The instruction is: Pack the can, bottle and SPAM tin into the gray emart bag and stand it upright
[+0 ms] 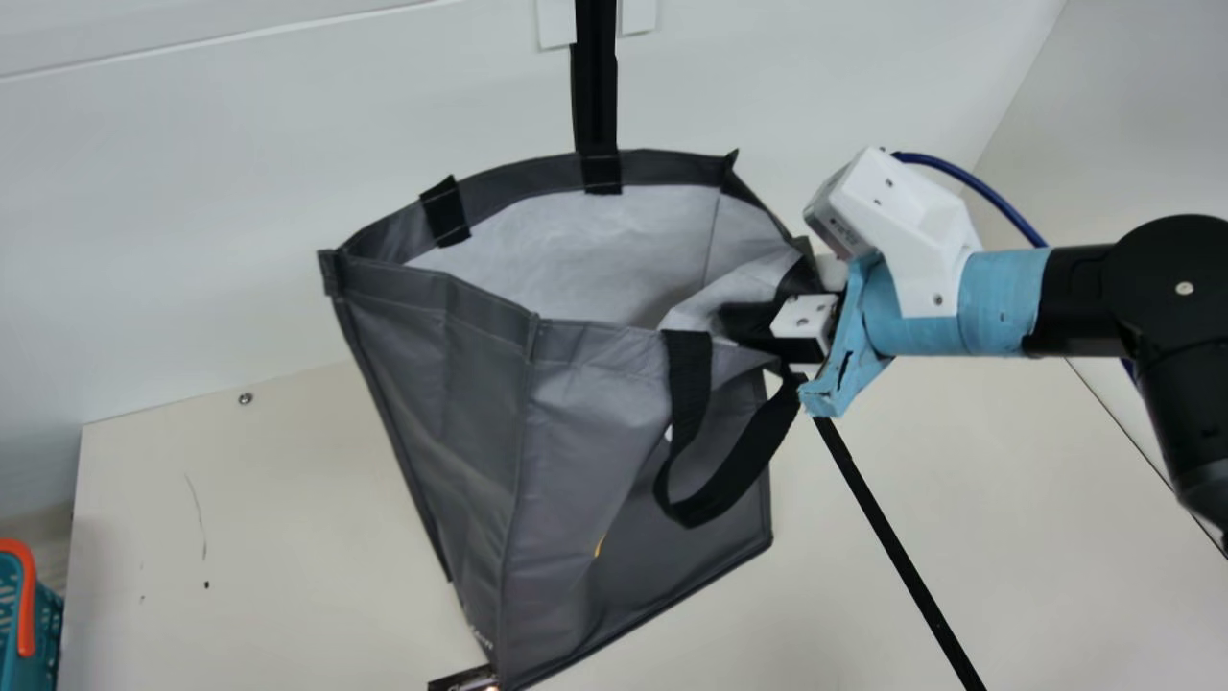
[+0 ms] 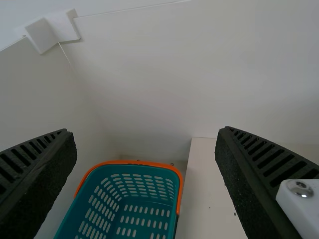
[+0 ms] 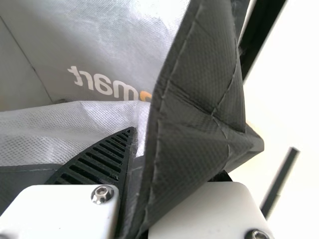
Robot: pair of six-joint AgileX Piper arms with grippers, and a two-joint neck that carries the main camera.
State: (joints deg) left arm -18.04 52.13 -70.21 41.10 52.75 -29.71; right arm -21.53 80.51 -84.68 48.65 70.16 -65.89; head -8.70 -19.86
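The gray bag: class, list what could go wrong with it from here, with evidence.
The right claw grips the bag at one side of its rim, so it may twist or slip. Beside that claw the pale lining bunches inward and might catch items going in. A black handle loop hangs close by and could snag.

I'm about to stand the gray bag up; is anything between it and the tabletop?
Possibly: a small dark item shows at the bottom near corner of the gray bag, under or beside it, I can't tell. Nothing else visible stands between bag and tabletop.

Gray emart bag (image 1: 585, 422), mouth open, rim buckled.
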